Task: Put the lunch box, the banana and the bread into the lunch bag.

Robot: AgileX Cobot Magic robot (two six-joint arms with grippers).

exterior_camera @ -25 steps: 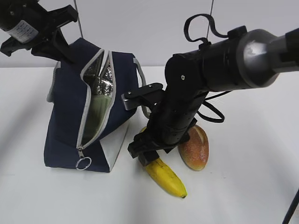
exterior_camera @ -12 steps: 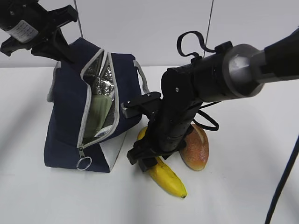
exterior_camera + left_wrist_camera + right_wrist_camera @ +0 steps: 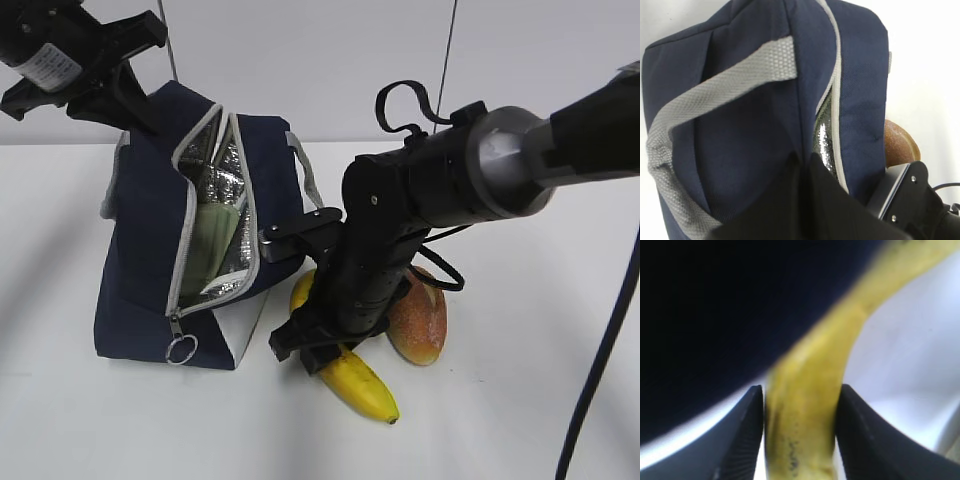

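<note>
The navy lunch bag (image 3: 140, 260) stands at the left with its zipper mouth gaping and its foil lining showing. Inside it lies the green-lidded lunch box (image 3: 215, 235). My left gripper (image 3: 140, 100) is shut on the bag's top fabric (image 3: 740, 115), its fingers pinching at the edge (image 3: 807, 157). The banana (image 3: 360, 385) lies on the table just right of the bag. My right gripper (image 3: 320, 345) is down over its near half. Both fingers (image 3: 747, 430) press the sides of the banana (image 3: 805, 405). The bread (image 3: 420, 320) sits right of the banana, partly behind the arm.
The zipper's ring pull (image 3: 181, 350) hangs at the bag's lower front. A grey strap handle (image 3: 685, 110) loops over the bag's top. The right arm's cable (image 3: 600, 360) runs down the right side. A white wall stands behind the white table (image 3: 520, 420).
My right gripper has sunk onto the banana and its jaws have narrowed until they meet the banana's sides. The bag's mouth still shows the lunch box. The left arm has not moved.
</note>
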